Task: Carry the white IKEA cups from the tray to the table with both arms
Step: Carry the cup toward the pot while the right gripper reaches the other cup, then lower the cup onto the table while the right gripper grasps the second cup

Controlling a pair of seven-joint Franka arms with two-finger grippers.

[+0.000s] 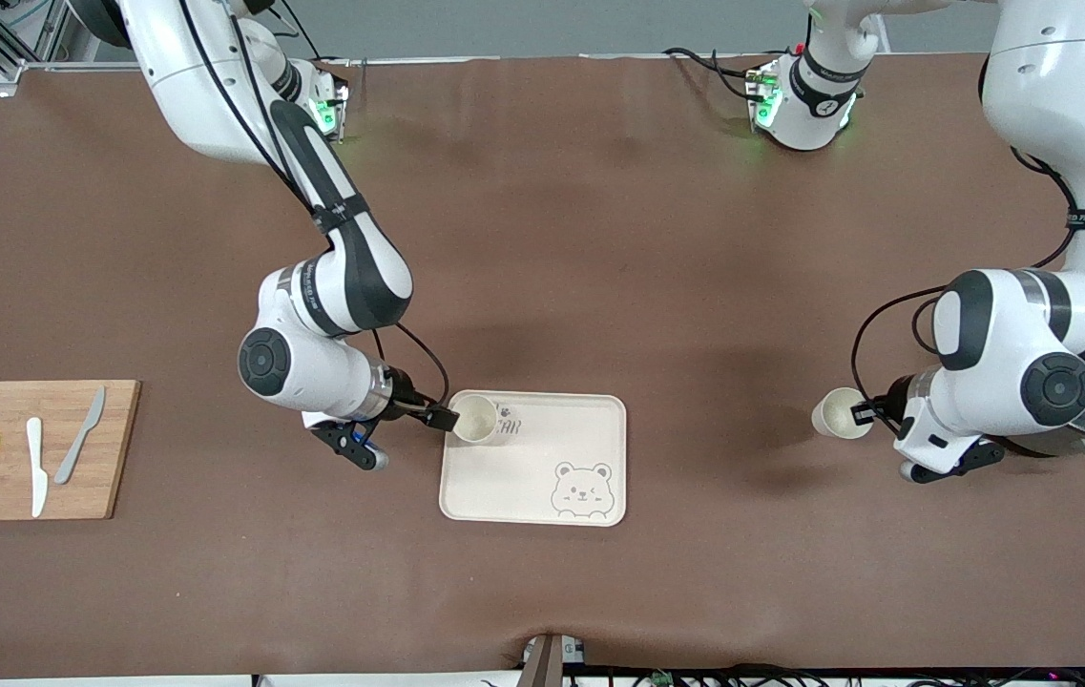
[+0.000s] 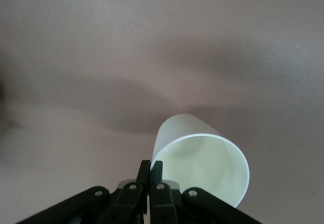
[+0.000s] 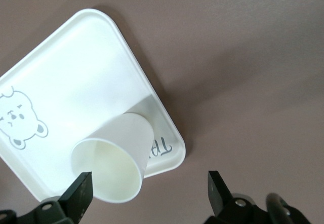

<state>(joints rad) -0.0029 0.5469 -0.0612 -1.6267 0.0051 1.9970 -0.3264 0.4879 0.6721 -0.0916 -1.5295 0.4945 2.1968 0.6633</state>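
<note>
One cup point(image 1: 841, 413) is gripped by its rim in the closed left gripper point(image 1: 865, 413) over the table point(image 1: 599, 239) toward the left arm's end, while the second cup point(image 1: 475, 419) stands on the tray point(image 1: 542, 482) beside the open right gripper point(image 1: 439, 415).

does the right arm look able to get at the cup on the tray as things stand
Probably yes. The right tool is open right at the cup on the tray, with one finger already at its rim. Nothing else stands on the tray, and the left tool holds the other cup well away.
</note>
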